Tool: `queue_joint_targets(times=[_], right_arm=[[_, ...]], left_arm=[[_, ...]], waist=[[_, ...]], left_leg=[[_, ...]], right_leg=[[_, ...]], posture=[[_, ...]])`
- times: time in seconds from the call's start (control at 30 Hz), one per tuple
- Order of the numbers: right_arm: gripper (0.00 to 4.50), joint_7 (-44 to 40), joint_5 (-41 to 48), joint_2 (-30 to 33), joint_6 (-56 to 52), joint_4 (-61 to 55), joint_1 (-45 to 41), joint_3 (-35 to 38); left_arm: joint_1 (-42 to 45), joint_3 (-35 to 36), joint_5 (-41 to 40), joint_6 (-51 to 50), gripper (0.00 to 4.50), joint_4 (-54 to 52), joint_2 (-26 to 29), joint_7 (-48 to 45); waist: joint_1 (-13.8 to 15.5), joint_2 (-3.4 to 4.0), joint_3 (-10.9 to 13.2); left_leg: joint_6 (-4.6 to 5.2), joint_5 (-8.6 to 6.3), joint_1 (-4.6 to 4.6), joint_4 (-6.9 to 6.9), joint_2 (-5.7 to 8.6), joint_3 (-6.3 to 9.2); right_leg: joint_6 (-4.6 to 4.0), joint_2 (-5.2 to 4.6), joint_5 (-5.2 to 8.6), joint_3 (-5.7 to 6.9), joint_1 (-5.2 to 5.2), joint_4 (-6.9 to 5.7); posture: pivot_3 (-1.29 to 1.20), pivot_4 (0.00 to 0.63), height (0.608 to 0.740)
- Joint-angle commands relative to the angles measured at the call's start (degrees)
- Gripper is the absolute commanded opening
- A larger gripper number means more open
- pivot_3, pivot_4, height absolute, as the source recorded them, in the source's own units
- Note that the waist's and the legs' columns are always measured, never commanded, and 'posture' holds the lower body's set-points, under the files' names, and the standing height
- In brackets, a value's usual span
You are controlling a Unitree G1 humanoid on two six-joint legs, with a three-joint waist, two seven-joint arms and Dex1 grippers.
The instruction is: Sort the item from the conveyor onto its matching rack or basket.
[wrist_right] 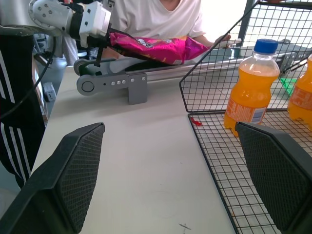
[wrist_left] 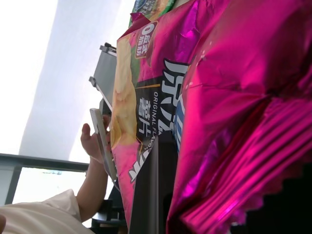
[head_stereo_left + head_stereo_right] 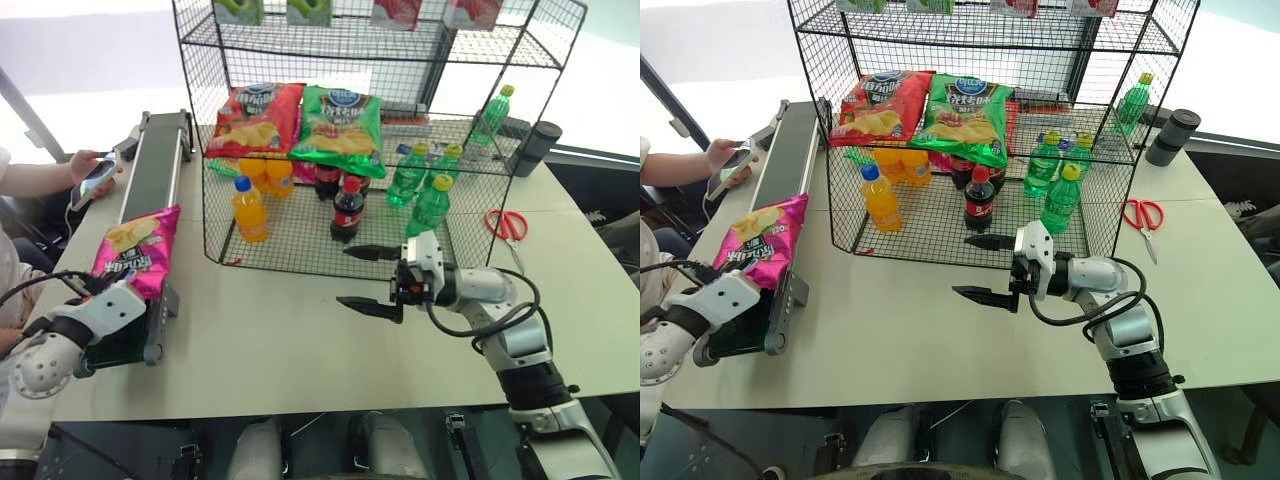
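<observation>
The item, a magenta-pink chip bag, lies on the near end of the dark green conveyor. My left gripper is shut on the bag's near crimped edge; in the left wrist view the foil is right up against the camera. My right gripper hangs open over the table, pointing left, just in front of the black wire rack. Nothing sits between its fingers. The right wrist view looks across at the bag held by the left gripper.
The rack's middle shelf carries a red chip bag and a green one. Orange drinks, cola bottles and green bottles stand on its floor. Red scissors and a black cup lie right. A person's hand holds a phone beside the conveyor.
</observation>
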State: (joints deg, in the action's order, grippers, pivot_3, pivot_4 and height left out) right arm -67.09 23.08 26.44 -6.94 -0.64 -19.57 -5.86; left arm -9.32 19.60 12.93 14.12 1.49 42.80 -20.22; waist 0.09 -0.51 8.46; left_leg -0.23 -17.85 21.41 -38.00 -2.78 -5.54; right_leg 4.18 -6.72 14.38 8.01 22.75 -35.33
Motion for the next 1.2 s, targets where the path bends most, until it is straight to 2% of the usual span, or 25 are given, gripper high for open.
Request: queue_joint_targets(times=[0.03,0.13,0.2,0.27,0.4,0.47,0.6,0.7,0.87,1.03,1.2], right_arm=[[4.50,-0.2,0.0,0.4,1.4,-0.2,-0.3,0.7],[4.50,-0.5,0.4,0.8,1.1,0.1,-0.6,1.2],[4.50,-1.0,0.6,1.2,0.9,0.4,-0.8,1.4],[4.50,-1.4,0.5,1.5,1.1,0.7,-1.0,1.4],[4.50,-2.5,1.7,2.4,-0.3,0.5,-1.1,1.6],[4.50,-2.4,5.2,2.8,-5.7,-1.6,-1.0,2.5],[4.50,-3.2,17.1,6.9,-22.9,-8.7,0.4,4.5],[4.50,-3.6,22.9,10.7,-31.5,-11.3,1.2,5.9],[4.50,-1.3,35.1,15.2,-47.0,-14.3,0.0,9.6],[4.50,3.1,37.7,13.8,-51.0,-17.2,-0.7,9.2],[4.50,7.4,40.9,12.2,-54.3,-18.4,-2.1,9.7]], left_arm=[[1.8,6.0,-17.8,-3.5,0.06,-6.0,-1.8,-6.1],[0.2,10.3,-41.1,-14.5,0.06,-14.1,-2.4,-16.5],[-3.0,13.2,-53.3,-20.3,0.06,-19.5,-1.1,-23.5],[-5.2,16.0,-60.9,-26.5,0.06,-22.1,0.5,-26.4],[-12.3,21.5,-84.9,-45.7,0.06,-25.9,6.1,-32.9],[-13.2,21.0,-90.2,-50.3,0.06,-27.4,7.4,-34.4],[-9.1,14.0,-101.1,-58.8,0.06,-29.0,9.0,-34.5],[-2.7,8.0,-101.9,-61.7,0.06,-27.7,8.4,-34.9],[8.5,-2.8,-97.8,-65.3,0.06,-22.7,5.5,-38.6],[18.8,-8.8,-98.3,-67.7,0.06,-20.7,0.0,-37.7],[23.0,-13.0,-89.2,-65.9,0.06,-18.0,-2.9,-40.5]], waist=[[0.0,-0.03,0.0],[-0.4,-0.03,0.0],[-0.8,0.00,0.0],[-1.1,0.02,0.0],[-1.1,0.07,0.1],[-0.9,0.09,0.1],[-0.2,0.17,0.1],[0.2,0.06,0.0],[0.5,0.13,0.1],[0.6,0.02,0.0],[0.6,0.02,0.0]], left_leg=[[0.00,0.00,0.00,0.00,0.00,0.01],[-0.01,0.01,0.00,-0.01,-0.01,0.02],[-0.04,0.02,0.01,-0.01,-0.01,0.03],[-0.05,0.03,-0.03,-0.01,0.00,0.02],[-0.12,0.07,-0.07,-0.01,-0.07,0.07],[-0.12,0.07,-0.06,-0.01,-0.07,0.08],[-0.11,0.07,-0.01,-0.04,0.04,0.20],[-0.09,0.05,-0.02,-0.04,0.07,0.22],[-0.09,0.06,0.00,-0.04,0.08,0.18],[-0.10,0.06,0.03,-0.04,0.07,0.21],[-0.10,0.07,0.02,-0.04,0.12,0.18]], right_leg=[[0.00,-0.01,0.00,0.00,0.00,0.00],[0.00,-0.06,0.00,0.00,-0.03,0.02],[0.00,-0.06,0.00,0.00,-0.05,0.03],[0.00,-0.05,0.00,0.00,-0.06,0.04],[-0.01,0.21,0.01,0.00,-0.06,-0.02],[-0.01,0.23,0.02,-0.01,-0.05,-0.03],[-0.03,0.20,0.03,0.00,-0.11,0.05],[-0.05,0.21,0.03,0.00,-0.15,0.09],[-0.05,0.27,0.02,-0.03,-0.11,0.08],[-0.04,0.33,0.02,-0.03,-0.11,0.11],[-0.03,0.31,0.01,-0.05,-0.12,0.11]], posture=[[0.00,0.150,0.740],[0.00,0.150,0.740],[0.00,0.150,0.740],[0.00,0.150,0.740],[0.00,0.150,0.740],[0.00,0.150,0.740],[0.00,0.150,0.740],[0.00,0.150,0.740],[0.00,0.150,0.740],[0.00,0.150,0.740],[0.00,0.150,0.740]])
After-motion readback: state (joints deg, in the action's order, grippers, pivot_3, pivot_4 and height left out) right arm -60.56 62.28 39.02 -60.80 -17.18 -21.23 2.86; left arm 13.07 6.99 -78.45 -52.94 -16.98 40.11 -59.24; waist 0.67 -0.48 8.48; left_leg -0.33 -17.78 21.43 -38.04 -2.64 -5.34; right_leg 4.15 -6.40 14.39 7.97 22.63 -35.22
